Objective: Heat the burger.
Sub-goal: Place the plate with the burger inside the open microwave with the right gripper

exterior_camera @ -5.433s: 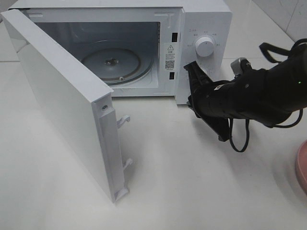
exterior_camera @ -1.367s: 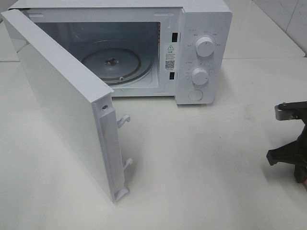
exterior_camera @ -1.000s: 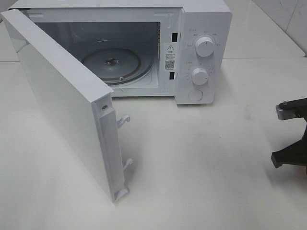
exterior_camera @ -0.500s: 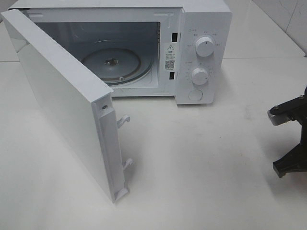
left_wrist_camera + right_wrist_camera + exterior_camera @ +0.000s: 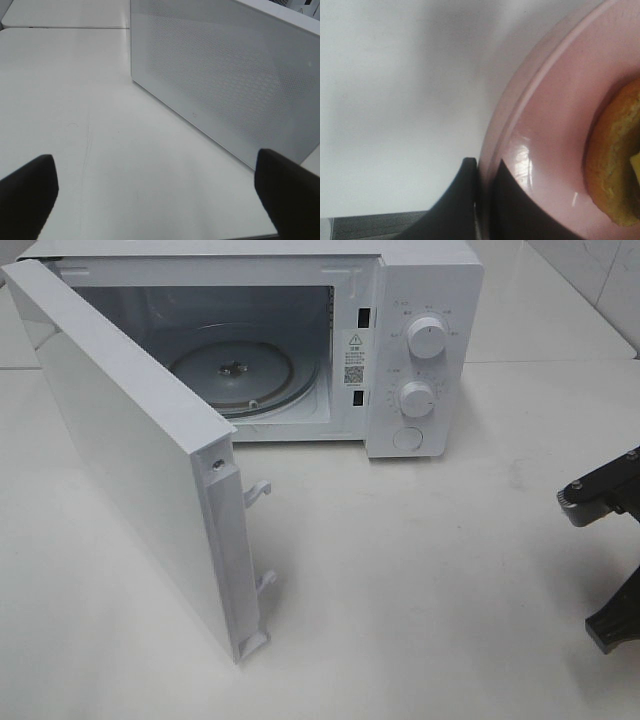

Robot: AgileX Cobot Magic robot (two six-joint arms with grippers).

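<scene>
Burger (image 5: pixel 615 160) isn't in the oven yet. I see it only at the right edge of the right wrist view, an orange-brown bun sitting on the pink plate (image 5: pixel 530 110). Neither burger nor plate shows in the high view.

What looks done: the microwave (image 5: pixel 430 290) in the upper part of the high view has its door (image 5: pixel 140 470) swung wide toward the lower left. The glass turntable (image 5: pixel 235 370) is bare and ready to receive something.

What I judge is left is nearly everything that matters: getting the burger onto the turntable, shutting the door, and setting the two knobs (image 5: pixel 427 338) on the panel.

The right gripper (image 5: pixel 487 207) is down at the plate. Dark fingers (image 5: pixel 462 205) show at the bottom centre of its wrist view, one on each side of the plate's rim. I can't tell whether the jaws are pinching the rim or just straddling it. In the high view only black pieces of that gripper show at the right edge, over the white table (image 5: pixel 400 570).

The left gripper (image 5: pixel 160 200) has its jaws wide apart with nothing between them. It faces the perforated outer face of the door, out of the high view.
</scene>
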